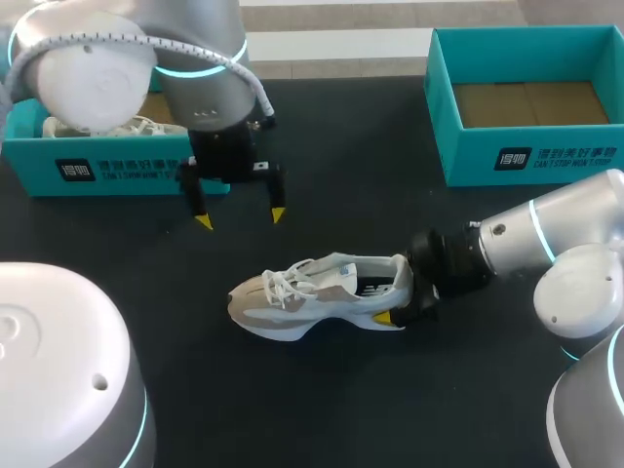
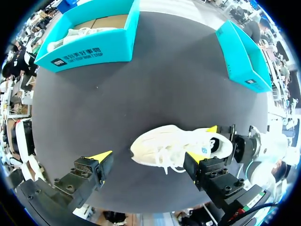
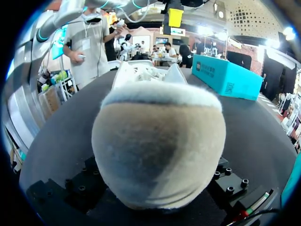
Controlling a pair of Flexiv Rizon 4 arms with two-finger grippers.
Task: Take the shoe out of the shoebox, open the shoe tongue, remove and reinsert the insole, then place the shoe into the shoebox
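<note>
Head view: right gripper (image 1: 398, 291) clamps shoe (image 1: 312, 292) at heel (left gripper (image 1: 241, 218) wide open, empty).

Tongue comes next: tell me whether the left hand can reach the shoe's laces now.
Probably yes: the left hand hangs open beside the shoe, nothing between; the right hand grips only the heel, laces bare.
</note>
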